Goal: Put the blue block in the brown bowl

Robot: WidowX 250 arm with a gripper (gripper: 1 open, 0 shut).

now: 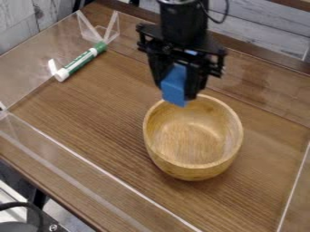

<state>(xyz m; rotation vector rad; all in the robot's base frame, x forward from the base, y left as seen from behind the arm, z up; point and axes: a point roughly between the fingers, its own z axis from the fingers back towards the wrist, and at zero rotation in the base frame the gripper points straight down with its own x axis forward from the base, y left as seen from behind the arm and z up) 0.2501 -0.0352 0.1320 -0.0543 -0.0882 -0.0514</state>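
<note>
The blue block [177, 87] hangs upright in the air, clamped between the black fingers of my gripper [180, 80], which is shut on it. The block's lower end is just above the far rim of the brown bowl [194, 138]. That light wooden bowl sits on the table right of centre, and nothing shows inside it. The arm comes down from the top of the view.
A green-and-white marker pen [75, 62] lies at the back left. Clear acrylic walls [85, 27] fence the wooden table, with one low panel along the front left edge [49, 149].
</note>
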